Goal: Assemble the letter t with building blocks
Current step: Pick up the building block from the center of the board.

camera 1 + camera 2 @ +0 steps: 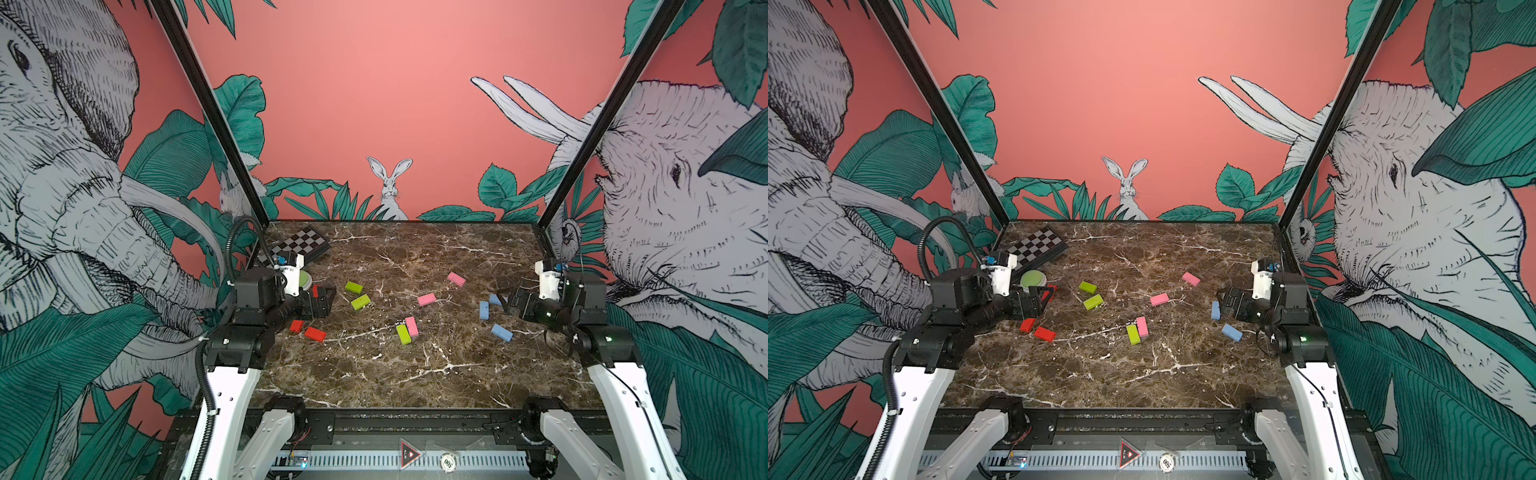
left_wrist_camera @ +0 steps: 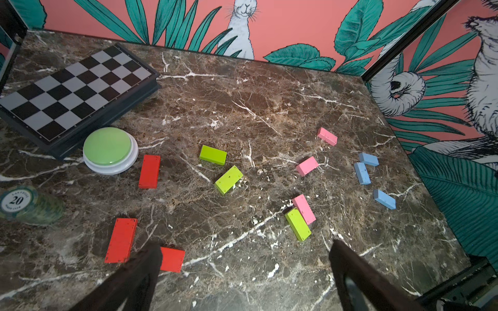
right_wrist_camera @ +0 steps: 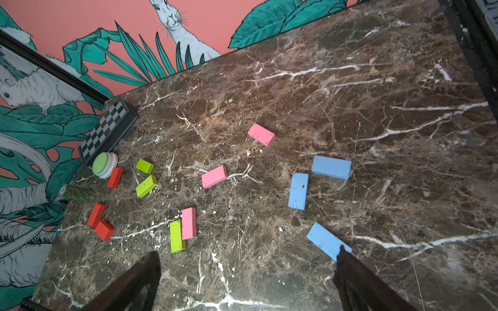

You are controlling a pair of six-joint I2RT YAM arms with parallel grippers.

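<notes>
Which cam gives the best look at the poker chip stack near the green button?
Left wrist. The poker chip stack stands upright near the green button, close up, its end face reading 20. Right wrist shows it far off, a small green roll. In both top views the left arm covers it.

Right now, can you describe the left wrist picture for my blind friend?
Small flat building blocks in red, lime green, pink and light blue lie scattered on a brown marble table; no letter is built. The open left tool hovers above, holding nothing.
</notes>
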